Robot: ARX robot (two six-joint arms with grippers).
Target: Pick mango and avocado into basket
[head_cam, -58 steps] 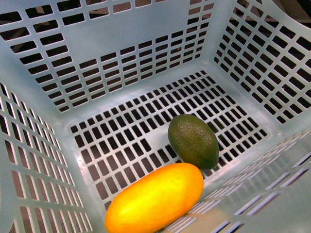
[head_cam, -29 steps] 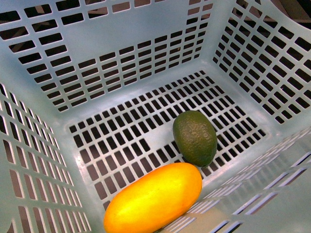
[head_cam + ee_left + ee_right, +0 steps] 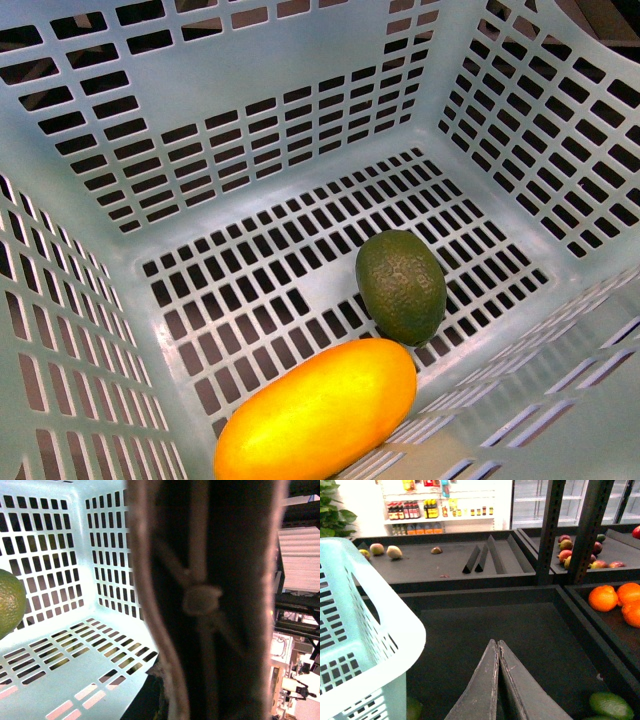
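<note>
While the basket (image 3: 300,90) fills the front view, the mango (image 3: 315,412) lies on its slotted floor at six o'clock, touching the avocado (image 3: 401,286) at its one o'clock. Right gripper (image 3: 498,647): jaws pressed together, holding nothing. Left gripper: jaw state cannot be told.

Pale blue slotted basket (image 3: 300,80), dark green avocado (image 3: 401,285), mango (image 3: 315,412) — yellow-orange
</note>
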